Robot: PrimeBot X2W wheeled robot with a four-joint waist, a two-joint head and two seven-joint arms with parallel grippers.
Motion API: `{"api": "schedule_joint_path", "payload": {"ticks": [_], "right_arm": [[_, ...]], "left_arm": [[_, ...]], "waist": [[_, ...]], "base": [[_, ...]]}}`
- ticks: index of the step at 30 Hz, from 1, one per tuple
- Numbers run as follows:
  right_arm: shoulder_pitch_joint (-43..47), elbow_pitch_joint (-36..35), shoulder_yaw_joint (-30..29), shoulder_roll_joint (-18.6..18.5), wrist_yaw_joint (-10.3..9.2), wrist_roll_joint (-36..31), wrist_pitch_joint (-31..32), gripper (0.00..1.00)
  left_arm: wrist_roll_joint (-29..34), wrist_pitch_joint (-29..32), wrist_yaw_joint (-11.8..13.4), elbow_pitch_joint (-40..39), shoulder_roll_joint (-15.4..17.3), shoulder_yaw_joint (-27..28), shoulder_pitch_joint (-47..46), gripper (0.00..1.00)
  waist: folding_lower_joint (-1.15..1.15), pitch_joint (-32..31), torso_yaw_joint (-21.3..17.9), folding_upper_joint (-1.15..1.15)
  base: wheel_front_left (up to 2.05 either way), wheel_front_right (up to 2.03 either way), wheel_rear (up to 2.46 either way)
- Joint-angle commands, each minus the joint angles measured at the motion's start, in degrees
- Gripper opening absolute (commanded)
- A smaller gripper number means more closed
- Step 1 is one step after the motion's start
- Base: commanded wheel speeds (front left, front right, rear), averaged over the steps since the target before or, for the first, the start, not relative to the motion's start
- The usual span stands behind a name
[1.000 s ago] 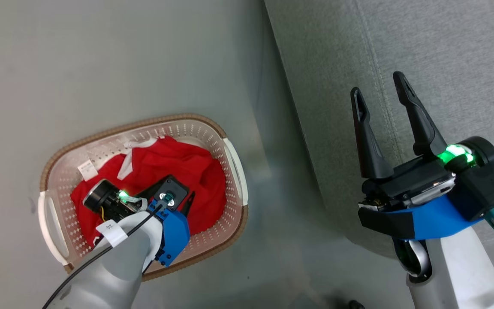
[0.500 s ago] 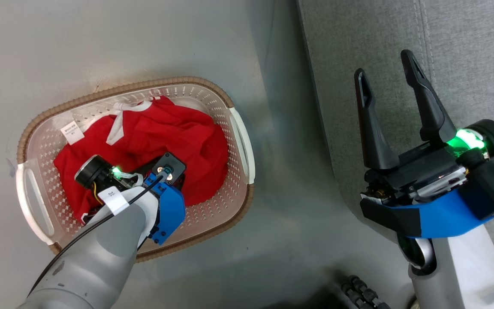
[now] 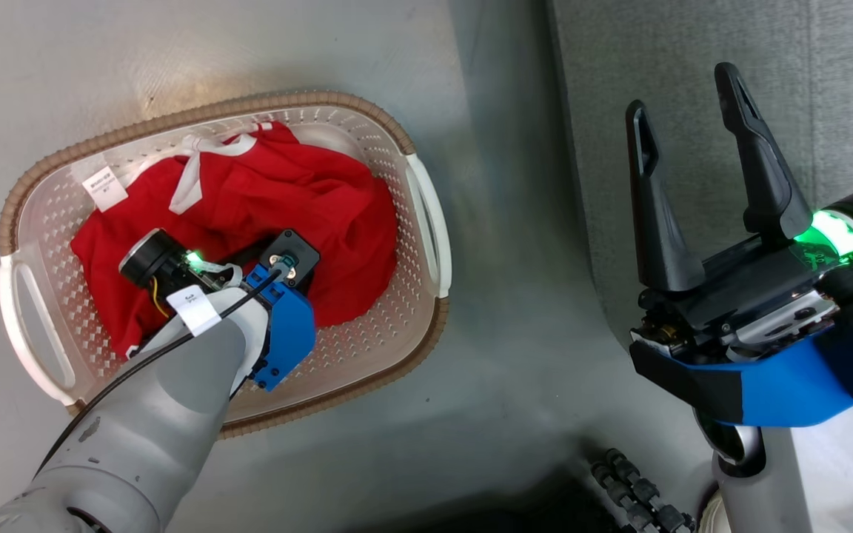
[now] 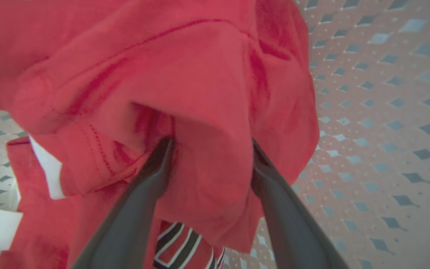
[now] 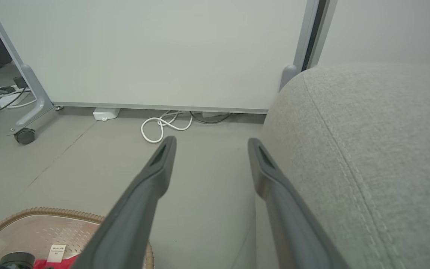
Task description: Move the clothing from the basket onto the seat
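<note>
The clothing [image 3: 300, 185] is a heap of bright red fabric with white trim, lying in the cream perforated basket [image 3: 426, 215] on the floor. My left gripper [image 4: 211, 144] is down inside the basket, open, its two fingers pushed into the heap with a fold of red clothing [image 4: 200, 74] between them. In the head view its wrist hides the fingertips. My right gripper [image 3: 682, 89] hangs open and empty over the near edge of the light grey seat [image 3: 841, 89]. The right wrist view shows that gripper [image 5: 211, 141] beside the seat [image 5: 379, 149].
A white tag [image 3: 104, 189] lies against the basket's far wall. A pale panel [image 5: 144, 48] on a wheeled foot [image 5: 24, 134] stands beyond, with a looped white cable [image 5: 162, 127] on the floor. A black ribbed part [image 3: 634, 488] shows at the bottom edge.
The head camera has moved, so basket and seat sit elsewhere in the picture. My left gripper stays down in the red clothing. Both grippers remain open.
</note>
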Motion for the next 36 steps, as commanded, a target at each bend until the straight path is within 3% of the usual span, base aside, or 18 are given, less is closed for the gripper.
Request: {"api": "schedule_joint_path", "payload": {"ticks": [1,2,3,4,19,36], "right_arm": [[0.1,-0.4,0.1,-0.2,0.03,-0.6,-0.2,1.00],[0.1,-0.5,0.1,-0.2,0.03,-0.7,-0.2,1.00],[0.1,-0.5,0.1,-0.2,0.03,-0.7,-0.2,1.00],[0.0,-0.5,0.2,-0.2,0.03,-0.7,-0.2,1.00],[-0.9,1.4,0.3,-0.2,0.03,0.2,-0.2,1.00],[1.5,7.5,0.0,-0.2,0.02,-0.7,-0.2,1.00]], "left_arm": [[-0.9,0.1,0.0,-0.5,0.4,-1.1,-0.9,1.00],[-1.4,0.0,0.0,-0.6,0.4,-1.6,-1.1,1.00],[-1.7,0.2,0.0,-0.7,0.4,-2.4,-1.2,0.41],[-2.3,0.1,0.0,-1.0,0.4,-3.0,-1.2,0.00],[-7.2,-4.8,0.0,-4.6,0.3,-8.1,-0.2,0.00],[-10.8,-10.4,0.0,-11.3,-1.4,-8.7,7.1,0.00]], "waist": [[-0.01,0.5,0.3,0.00],[-0.01,0.6,0.3,0.00],[-0.01,0.6,0.4,0.00],[-0.01,0.6,0.5,0.00],[-0.01,-3.8,1.0,0.00],[-0.01,-19.5,6.4,0.00]], "base": [[0.00,0.00,0.00],[0.00,0.00,0.00],[0.00,0.00,0.00],[0.00,0.00,0.00],[0.00,0.00,0.00],[0.00,0.00,0.00]]}}
